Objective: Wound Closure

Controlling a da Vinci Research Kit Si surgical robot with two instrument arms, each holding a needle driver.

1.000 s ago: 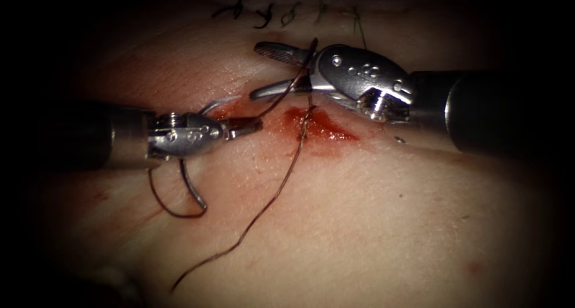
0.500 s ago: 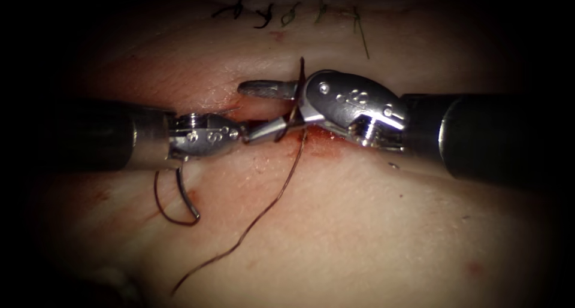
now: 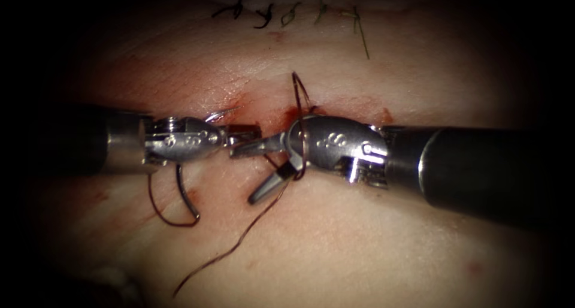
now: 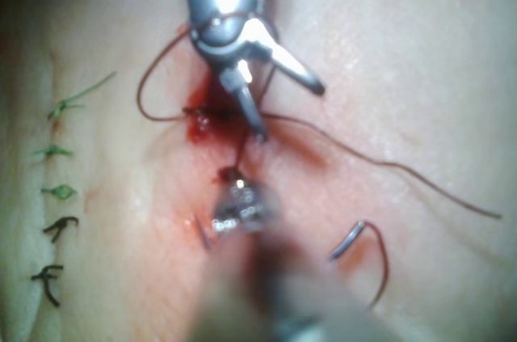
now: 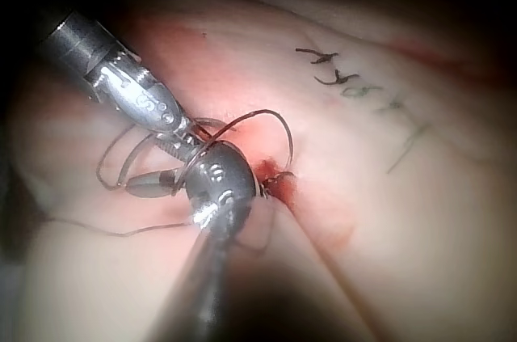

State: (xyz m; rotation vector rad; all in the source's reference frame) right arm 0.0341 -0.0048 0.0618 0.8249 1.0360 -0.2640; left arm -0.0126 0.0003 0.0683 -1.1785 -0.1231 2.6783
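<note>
My left tool [image 3: 248, 132] comes in from the left with its jaws shut on the dark thread [image 3: 239, 242] beside the red, wet cut [image 3: 288, 114]. Facing it, my right tool [image 3: 242, 176] has its jaws spread open and holds nothing; its upper jaw touches the left tool's tip. A loop of thread [image 3: 297, 86] is wound around the right tool's head. The curved needle [image 3: 189, 201] lies free on the tissue, below the left tool and left of the cut. The left wrist view shows the open right tool [image 4: 289, 109], the needle [image 4: 347, 241] and the left tool [image 4: 242, 206]. The right wrist view shows the loop [image 5: 271, 118].
A row of finished dark and green stitches [image 3: 281, 11] runs along the far side of the tissue, also seen as stitches [image 4: 55, 213] and stitches [image 5: 335, 71]. Red fluid [image 3: 383, 113] stains the tissue around the cut. The long thread tail trails toward the near edge.
The right tool has come down and left, across the cut, with the thread now looped around its head. Its open jaws now meet the left tool's tip. The left tool barely shifted.
</note>
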